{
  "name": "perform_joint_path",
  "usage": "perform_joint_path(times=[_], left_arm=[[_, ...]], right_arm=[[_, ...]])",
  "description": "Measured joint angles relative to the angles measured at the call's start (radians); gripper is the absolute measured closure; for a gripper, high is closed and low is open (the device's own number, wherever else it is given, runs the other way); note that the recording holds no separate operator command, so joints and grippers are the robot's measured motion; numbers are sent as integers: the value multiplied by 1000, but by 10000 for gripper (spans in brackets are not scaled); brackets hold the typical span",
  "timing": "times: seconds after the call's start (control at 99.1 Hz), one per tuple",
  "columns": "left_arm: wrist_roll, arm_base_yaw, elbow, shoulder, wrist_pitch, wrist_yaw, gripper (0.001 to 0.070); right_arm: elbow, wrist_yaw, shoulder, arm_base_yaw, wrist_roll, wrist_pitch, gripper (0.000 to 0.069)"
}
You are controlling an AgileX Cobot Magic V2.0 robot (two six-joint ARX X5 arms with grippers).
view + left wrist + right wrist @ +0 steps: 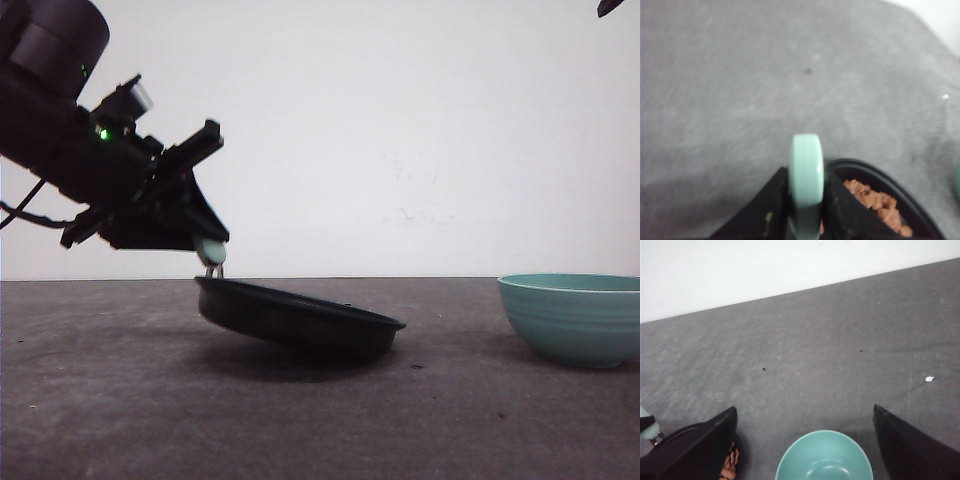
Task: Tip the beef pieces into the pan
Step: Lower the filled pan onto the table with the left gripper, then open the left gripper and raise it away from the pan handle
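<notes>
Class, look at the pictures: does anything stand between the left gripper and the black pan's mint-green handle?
Nothing visible: the left gripper is shut directly on the mint-green handle of the tilted black frying pan.

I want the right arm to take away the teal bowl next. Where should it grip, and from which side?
Probably the rim, from above. The teal bowl stands upright and looks empty, right under the open right gripper; its curved wall offers little hold sideways. One finger inside, one outside.

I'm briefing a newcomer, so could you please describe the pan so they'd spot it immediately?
On the grey table, look left of the teal bowl. The pan is shallow, round and black, tilted, its mint-green handle clamped in the left gripper; unlike the bowl, it holds beef pieces.
</notes>
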Motion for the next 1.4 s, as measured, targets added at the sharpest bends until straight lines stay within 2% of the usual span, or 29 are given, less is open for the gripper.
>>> perform_joint_path(times=[0.04, 0.131, 0.182, 0.242, 0.373, 0.504, 0.666, 0.868, 1.029, 1.17, 1.211, 1.261, 1.281, 1.291, 1.342, 1.372, 1.402], left_arm=[[-2, 4, 0, 0, 1, -1, 531], [-2, 19, 0, 0, -14, 0, 327], [-2, 27, 0, 0, -26, 5, 267], [-2, 38, 0, 0, -49, 12, 232], [1, 63, 0, -15, -104, 25, 212], [14, 90, 0, -108, -150, 25, 209], [93, 97, 0, -323, -232, 26, 208], [185, 68, 0, -620, -387, 26, 208], [212, 57, 0, -826, -506, 26, 207], [215, 57, 0, -926, -594, 26, 208], [216, 57, 0, -940, -608, 26, 210], [219, 57, 0, -951, -624, 25, 254], [221, 57, 0, -954, -633, 26, 293], [223, 57, 0, -955, -637, 25, 317], [227, 57, 0, -960, -659, 25, 466], [228, 57, 0, -962, -670, 25, 548], [229, 57, 0, -962, -680, 24, 598]], right_arm=[[0, 0, -1, 0, 0, -1, 151], [0, 0, -2, 0, 0, -1, 151], [0, 0, -2, 0, 0, -2, 151], [0, 0, -2, 0, 0, -2, 151], [0, 0, -2, 0, 0, -2, 151], [0, 0, -2, 0, -4, -2, 151], [2, -1, -2, 0, -17, -16, 151], [63, -6, -2, 15, -70, -88, 151], [134, -8, -2, 44, -129, -141, 151], [151, -8, -17, 53, -155, -154, 154], [151, -8, -20, 54, -158, -157, 183], [151, -8, -23, 54, -163, -156, 286], [151, -8, -23, 54, -166, -157, 360], [151, -8, -23, 54, -166, -157, 375], [151, -8, -23, 54, -171, -157, 533], [151, -8, -24, 54, -173, -157, 589], [151, -8, -24, 54, -174, -158, 624]])
